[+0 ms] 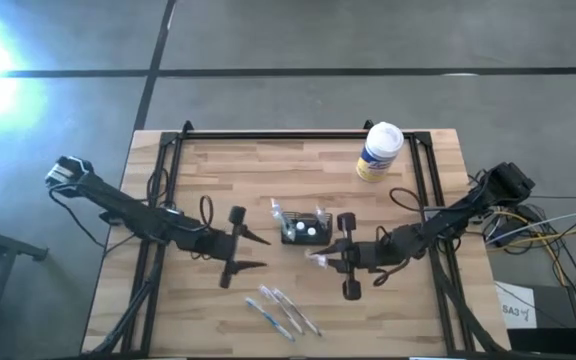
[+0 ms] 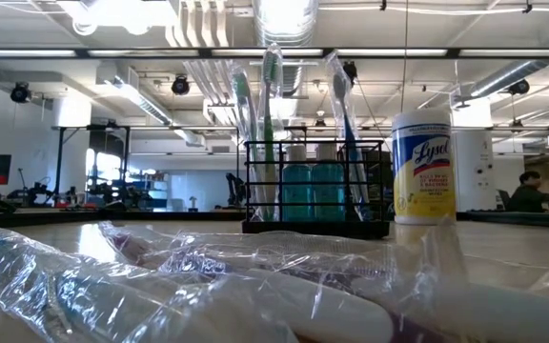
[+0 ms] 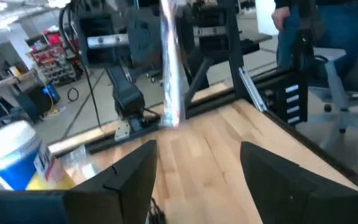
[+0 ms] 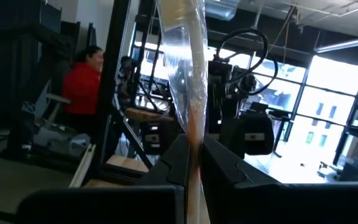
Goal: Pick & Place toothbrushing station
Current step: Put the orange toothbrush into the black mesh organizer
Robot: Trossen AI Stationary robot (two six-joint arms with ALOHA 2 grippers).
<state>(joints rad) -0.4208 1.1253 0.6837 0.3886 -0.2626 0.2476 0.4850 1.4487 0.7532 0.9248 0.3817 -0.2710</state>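
The toothbrushing station (image 1: 303, 230) (image 2: 315, 191) is a small black wire holder resting on its base mid-table, with wrapped toothbrushes upright in it. Just on its near side, my right gripper (image 1: 320, 258) (image 4: 194, 168) is shut on a plastic-wrapped toothbrush (image 4: 188, 74). My left gripper (image 1: 251, 252) (image 3: 197, 149) stands open to the station's left, pointing toward the table's right edge with nothing between its fingers. In the left wrist view, a wrapped toothbrush (image 3: 169, 68) stands upright ahead of those fingers, apart from them. My right gripper pinches the wrapped toothbrush between its two fingers (image 4: 178, 165), around the middle of its length (image 4: 194, 146). The fingers come roughly level from the table's right side and lie across the brush. It stands upright above and below the fingers, clear of the table.
A white-and-yellow wipes canister (image 1: 379, 150) (image 2: 424, 167) (image 3: 11, 162) stands at the far right. Several loose wrapped toothbrushes (image 1: 283, 310) (image 2: 208, 286) lie near the front edge. Black frame rails (image 1: 158, 200) run along the table's sides. People sit beyond the table (image 4: 86, 81) (image 3: 316, 37).
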